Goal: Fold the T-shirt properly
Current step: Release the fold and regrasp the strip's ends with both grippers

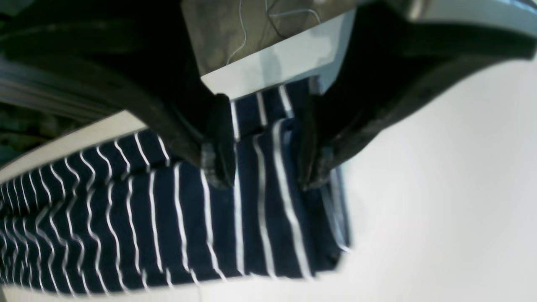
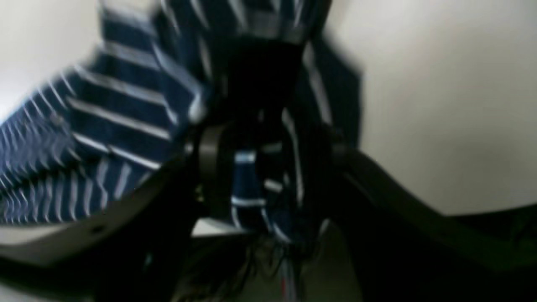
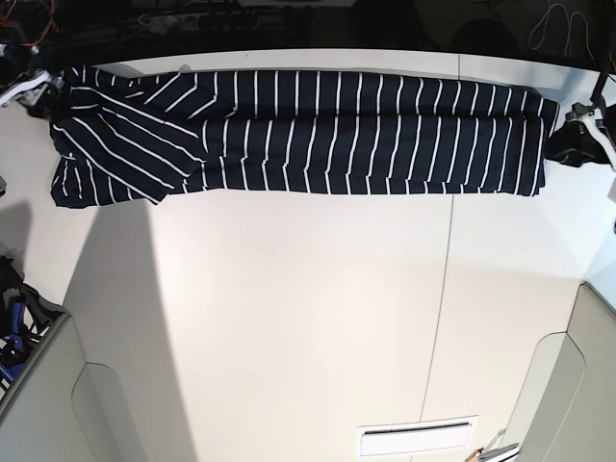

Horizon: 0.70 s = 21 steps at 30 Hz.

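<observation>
Along the table's (image 3: 308, 318) far edge the T-shirt (image 3: 318, 130) lies as one long band | left gripper (image 1: 262, 165) fingers parted, cloth between, unclamped | right gripper (image 2: 268, 167) can't tell | crosswise folds left.

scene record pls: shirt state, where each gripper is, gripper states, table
garment: T-shirt, navy with white stripes, lying as a long band along the table's far edge
sleeve: fans out at the base view's left end
left gripper: at the base view's right end of the band, jaws apart, striped fabric between them, not pinched
right gripper: at the base view's left end, jaws apart, fabric between them; view blurred
table: white
</observation>
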{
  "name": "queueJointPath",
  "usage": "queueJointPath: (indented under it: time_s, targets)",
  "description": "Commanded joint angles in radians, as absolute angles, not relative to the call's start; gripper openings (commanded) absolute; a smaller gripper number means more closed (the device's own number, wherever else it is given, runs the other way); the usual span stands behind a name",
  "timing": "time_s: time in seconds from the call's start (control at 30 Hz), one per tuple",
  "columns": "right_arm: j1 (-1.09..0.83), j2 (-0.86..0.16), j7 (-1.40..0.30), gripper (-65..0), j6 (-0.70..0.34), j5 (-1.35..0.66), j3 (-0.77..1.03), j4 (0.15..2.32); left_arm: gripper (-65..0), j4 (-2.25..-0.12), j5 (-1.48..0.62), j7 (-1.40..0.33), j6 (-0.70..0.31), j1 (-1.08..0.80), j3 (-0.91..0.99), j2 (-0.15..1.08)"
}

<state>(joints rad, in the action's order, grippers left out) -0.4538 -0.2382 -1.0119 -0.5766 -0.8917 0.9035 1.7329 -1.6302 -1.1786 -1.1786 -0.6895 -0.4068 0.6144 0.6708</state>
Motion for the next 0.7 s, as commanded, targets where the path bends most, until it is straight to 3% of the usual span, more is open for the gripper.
queueJointPath:
  time_s: [0.0, 0.1, 0.2, 0.27, 0.33, 0.37, 0.53, 0.67]
  targets:
    - [-0.457, -0.257, -0.996, -36.8, -0.580, -0.918, 0.939, 1.761, -34.5, -1.644, -1.198, -1.164, -0.698, -0.405, 0.642, 0.696]
    - [-0.457, -0.257, -0.996, -36.8, -0.580, -0.925, 1.004, 1.805, -26.3, -1.643, -1.197, -1.163, -0.698, -0.405, 0.670, 0.696]
    - [-0.455, -0.257, -0.995, -37.6, -0.581, -0.971, 1.031, 1.831, -24.3, -1.641, -1.196, -1.161, -0.698, -0.407, 0.670, 0.692]
    - [-0.448, -0.256, -0.995, -46.2, -0.584, -0.994, 1.030, 1.834, -24.3, -1.641, -1.185, -1.134, -0.698, -0.413, 0.670, 0.685]
    - [-0.424, -0.245, -0.996, -62.6, -0.584, -0.996, 1.029, 1.834, -24.2, -1.638, -1.153, -1.095, -0.698, -0.419, 0.670, 0.671]
    - [-0.406, -0.238, -0.995, -65.0, -0.584, -0.995, 1.027, 1.833, -24.1, -1.633, -1.127, -1.078, -0.698, -0.419, 0.670, 0.663]
    - [-0.352, -0.232, -0.992, -65.0, -0.584, -0.984, 0.970, 1.829, -17.7, -1.545, -1.081, -1.004, -0.698, -0.419, 0.667, 0.657]
    - [-0.349, -0.233, -0.981, -65.0, -0.584, -0.930, 0.862, 1.810, -17.7, -1.481, -1.081, -0.970, -0.698, -0.418, 0.666, 0.657]
